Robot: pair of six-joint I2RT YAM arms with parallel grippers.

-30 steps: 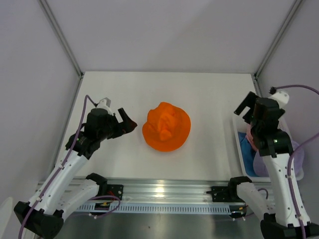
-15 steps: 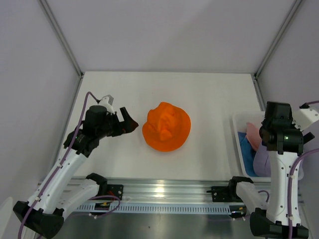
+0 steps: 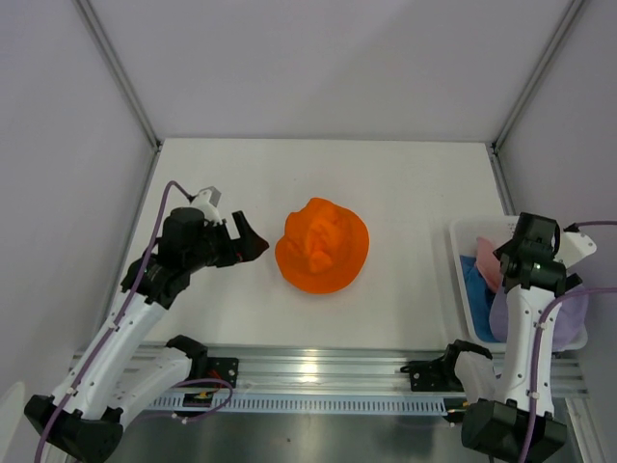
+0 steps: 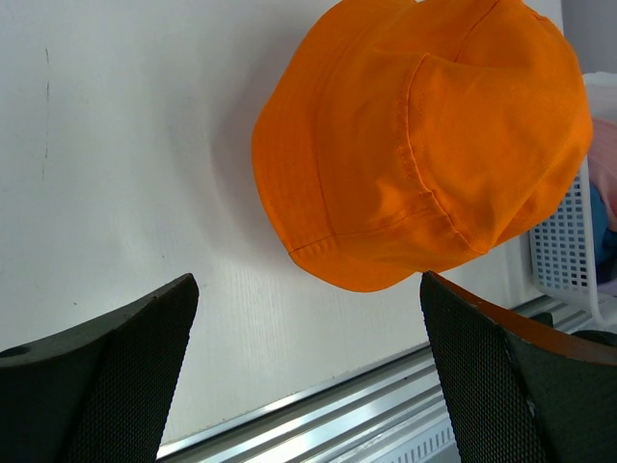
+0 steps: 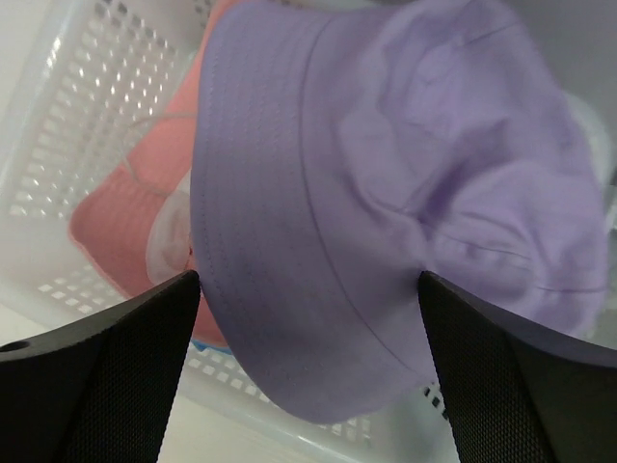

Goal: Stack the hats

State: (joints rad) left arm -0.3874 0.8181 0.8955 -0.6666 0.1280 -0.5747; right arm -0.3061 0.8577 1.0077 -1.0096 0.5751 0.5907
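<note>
The orange hat [image 3: 322, 245] lies crown up in the middle of the table and fills the upper part of the left wrist view [image 4: 424, 135]. My left gripper [image 3: 249, 241] is open and empty just left of it, jaws wide apart [image 4: 308, 386]. My right gripper [image 5: 308, 386] is open and empty, pointing down over the pale purple hat [image 5: 386, 212], which lies on top in the white basket [image 5: 77, 106]. The pink hat [image 5: 125, 212] lies under it, with a sliver of the blue hat [image 5: 208, 343] below. From above, the purple [image 3: 574, 311], pink [image 3: 485, 265] and blue [image 3: 474, 289] hats show around my right wrist.
The white slotted basket [image 3: 461, 280] stands at the table's right edge beside the right wall. A metal rail [image 3: 308, 371] runs along the near edge. Grey walls enclose the table on the left, the back and the right.
My right arm has swung right and turned down, from beside the basket to over the hats in it. My left gripper has barely moved.
</note>
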